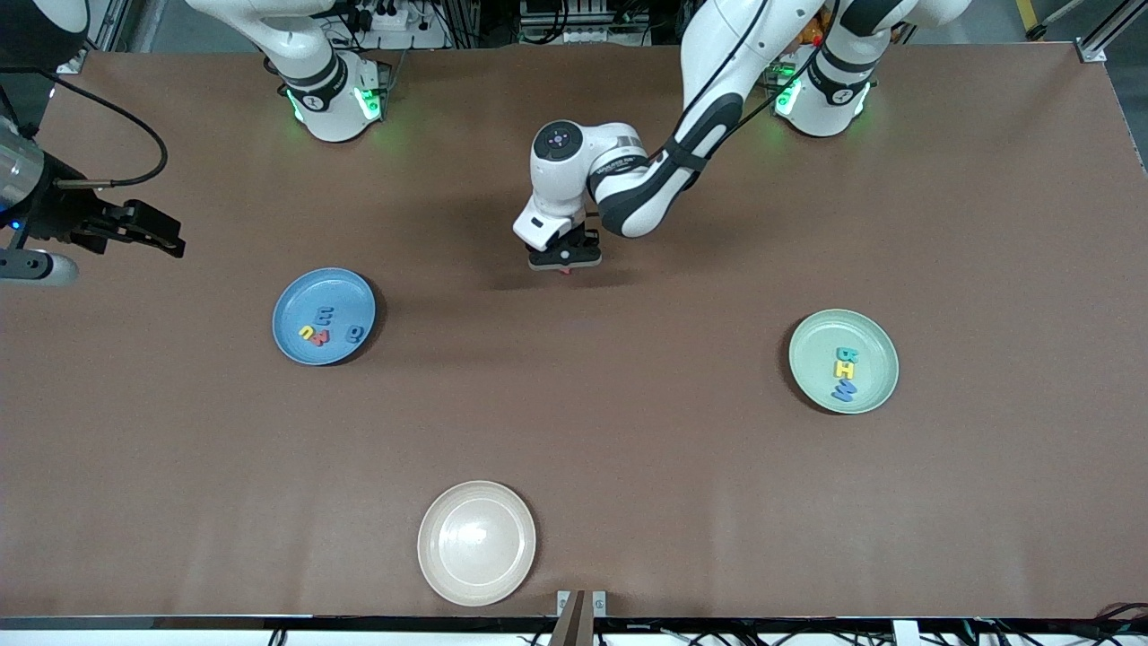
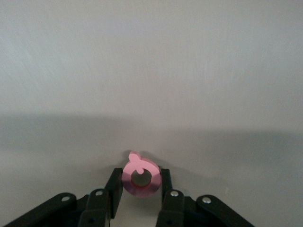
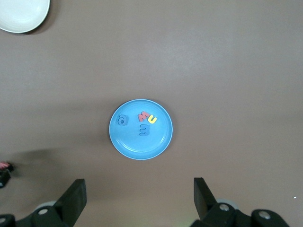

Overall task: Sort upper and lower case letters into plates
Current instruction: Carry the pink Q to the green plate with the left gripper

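A pink-red ring-shaped letter (image 2: 152, 182) with a small tail sits pinched between the fingers of my left gripper (image 2: 140, 178), which is shut on it low over the bare table, midway between the arms' bases (image 1: 565, 265). The blue plate (image 1: 300, 296) toward the right arm's end holds several letters: blue, yellow and red ones (image 1: 316, 335). The mint green plate (image 1: 821, 345) toward the left arm's end holds three letters, teal, yellow and blue (image 1: 845, 366). My right gripper (image 1: 170, 242) hangs open and empty high above the table, its wrist view looking down on the blue plate (image 3: 158, 137).
A cream-white plate (image 1: 476, 542) lies empty near the table's front edge, nearer to the front camera than both other plates. It also shows in a corner of the right wrist view (image 3: 21, 14). Brown tabletop stretches between the plates.
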Tool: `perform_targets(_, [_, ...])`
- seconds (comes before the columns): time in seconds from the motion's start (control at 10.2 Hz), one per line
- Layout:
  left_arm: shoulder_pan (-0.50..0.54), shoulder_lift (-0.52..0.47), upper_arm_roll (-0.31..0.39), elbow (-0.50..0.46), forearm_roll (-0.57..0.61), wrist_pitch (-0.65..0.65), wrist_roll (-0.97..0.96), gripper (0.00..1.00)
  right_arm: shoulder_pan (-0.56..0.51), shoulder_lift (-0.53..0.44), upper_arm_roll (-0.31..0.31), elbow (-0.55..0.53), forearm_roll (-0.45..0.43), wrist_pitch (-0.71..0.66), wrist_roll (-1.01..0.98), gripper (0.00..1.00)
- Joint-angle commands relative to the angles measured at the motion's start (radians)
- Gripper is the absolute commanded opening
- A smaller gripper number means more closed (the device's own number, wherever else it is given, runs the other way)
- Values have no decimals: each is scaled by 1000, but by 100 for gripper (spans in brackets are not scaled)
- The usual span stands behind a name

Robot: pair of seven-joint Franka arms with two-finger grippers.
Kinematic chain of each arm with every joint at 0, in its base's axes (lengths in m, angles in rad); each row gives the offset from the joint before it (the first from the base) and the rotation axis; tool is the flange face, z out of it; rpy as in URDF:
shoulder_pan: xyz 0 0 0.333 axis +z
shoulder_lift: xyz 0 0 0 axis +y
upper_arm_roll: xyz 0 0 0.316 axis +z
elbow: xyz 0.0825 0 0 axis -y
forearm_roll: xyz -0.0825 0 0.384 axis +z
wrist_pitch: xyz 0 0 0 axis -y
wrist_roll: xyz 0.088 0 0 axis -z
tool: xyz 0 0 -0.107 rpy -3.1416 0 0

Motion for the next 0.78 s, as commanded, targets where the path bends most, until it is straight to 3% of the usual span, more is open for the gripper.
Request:
perform_targets(0.0, [131,-98,-8,-18,19,-1,-9,0,-9,-23,-7,-23,6,27,-3,100])
perform_targets(0.29, [333,-187,-32,-23,-3,-53,165,0,-6,-23,-4,-26,6,69,-3,100])
perform_targets(0.49, [462,-216,-29,-15,-167,-85,445,0,-3,-22,-2,-30,12,98,-3,100])
perform_targets(0.69, [608,-227,-28,-26,-168,-179,682,0,0,-25,-2,-32,14,90,-2,100])
